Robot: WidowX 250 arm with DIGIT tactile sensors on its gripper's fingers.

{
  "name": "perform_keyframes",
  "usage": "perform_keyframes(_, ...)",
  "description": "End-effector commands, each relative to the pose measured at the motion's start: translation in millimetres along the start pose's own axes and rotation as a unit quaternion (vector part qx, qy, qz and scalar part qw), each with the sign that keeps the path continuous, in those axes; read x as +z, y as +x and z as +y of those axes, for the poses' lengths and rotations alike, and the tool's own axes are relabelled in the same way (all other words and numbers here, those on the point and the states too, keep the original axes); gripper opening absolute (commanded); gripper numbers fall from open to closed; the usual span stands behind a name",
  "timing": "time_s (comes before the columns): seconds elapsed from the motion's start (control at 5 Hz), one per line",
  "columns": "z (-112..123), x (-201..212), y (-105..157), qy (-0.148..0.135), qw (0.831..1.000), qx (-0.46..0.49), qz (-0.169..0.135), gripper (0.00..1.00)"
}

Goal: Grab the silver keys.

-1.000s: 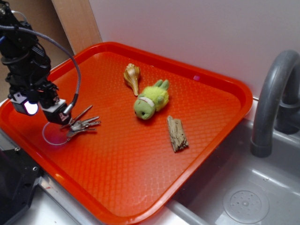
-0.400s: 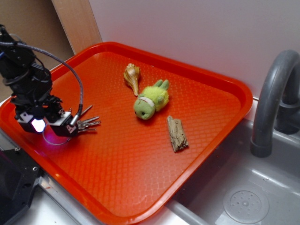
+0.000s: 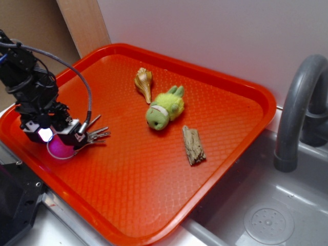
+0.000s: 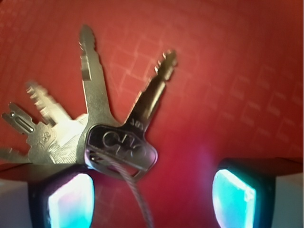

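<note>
Right now your gripper point(image 3: 60, 137) sits low over the left corner of the orange tray point(image 3: 154, 205), directly at the silver keys point(image 3: 95, 134). In the exterior view its body covers the key heads, and the key blades stick out from it toward the middle of the tray. A pink glow falls on the tray surface just under the gripper.

From the wrist view you see the two lit pads point(image 4: 232, 197) spread apart at the bottom of the frame, so the pincer is released. The silver keys point(image 4: 102, 128) fan out just ahead of them: two long blades point up and away, and shorter ones splay to the left. The key heads lie close to the left pad, and the thin wire ring point(image 4: 137, 199) runs down through the gap between the pads. Whether either pad touches the metal, you cannot tell.

Elsewhere on the tray, well apart from the keys, lie a seashell point(image 3: 144, 82) near the far edge, a green plush toy point(image 3: 165, 108) just beside it, and a piece of wood point(image 3: 193, 145) closer to the right edge. Past that edge you see a grey sink point(image 3: 271, 215) with its faucet point(image 3: 296, 110).
</note>
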State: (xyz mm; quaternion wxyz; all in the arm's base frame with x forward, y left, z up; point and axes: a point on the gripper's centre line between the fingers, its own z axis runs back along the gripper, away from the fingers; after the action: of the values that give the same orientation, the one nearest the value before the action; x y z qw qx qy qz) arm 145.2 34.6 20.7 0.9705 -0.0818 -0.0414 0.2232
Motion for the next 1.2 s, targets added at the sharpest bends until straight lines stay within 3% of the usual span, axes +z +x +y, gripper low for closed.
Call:
perform_keyframes(0.0,-37,-13,-24,-0.002,0.998,-0.047,0.034,0.0)
perform_keyframes(0.6,-46,-11,-24,0.012,0.998,-0.063,0.028,0.0)
perform_keyframes(0.8,-47,25,-8,0.012,0.993,-0.119,0.007,0.0)
perform_keyframes(1.0,-45,76,21,0.067,0.971,-0.225,-0.044,0.0)
